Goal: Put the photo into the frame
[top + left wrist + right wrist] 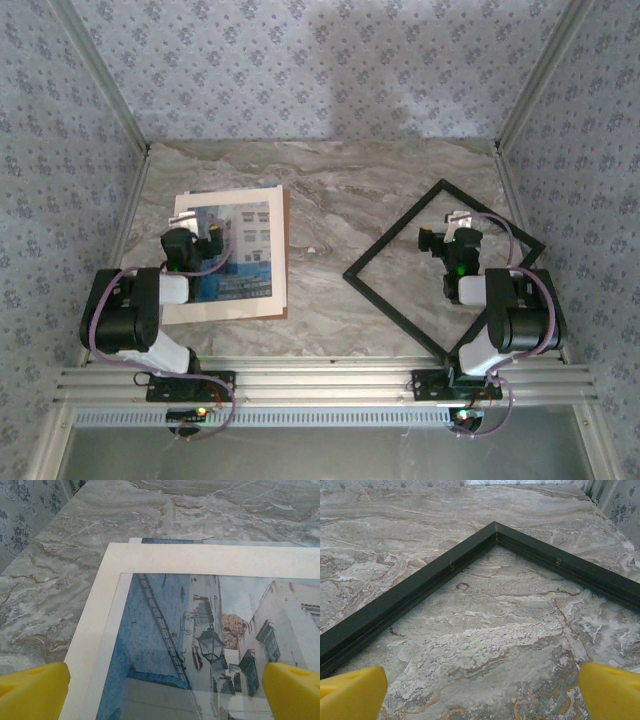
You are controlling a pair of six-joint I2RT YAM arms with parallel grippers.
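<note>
From above, we see the frame (392,228) lying flat on the table (350,190), turned like a diamond. The photo (250,250) lies flat too, well apart from the frame, on the left arm's side of it. A thin brown edge (287,260) peeks out from under the photo on the side toward the frame. The left gripper (212,236) hangs over the photo. The right gripper (432,240) hangs over the inside of the frame.

In the left wrist view, we see the photo (200,630) up close, with its blue and white houses, a street lamp and a wide cream border. The left gripper (162,690) has its yellow fingers (35,690) spread wide with nothing between them.

In the right wrist view, a corner of the frame (420,587) sits on the marble table (495,630). The right gripper (480,692) is spread wide as well and holds nothing.

We think a few things could go wrong. The photo is thin and lies flat, so the fingers may slip off its edge or bend it. They might grab the brown piece under it too. The frame is turned and the photo is not, so the corners may not line up. A bump could push the frame away.

We see no brand, label or words we can read.
</note>
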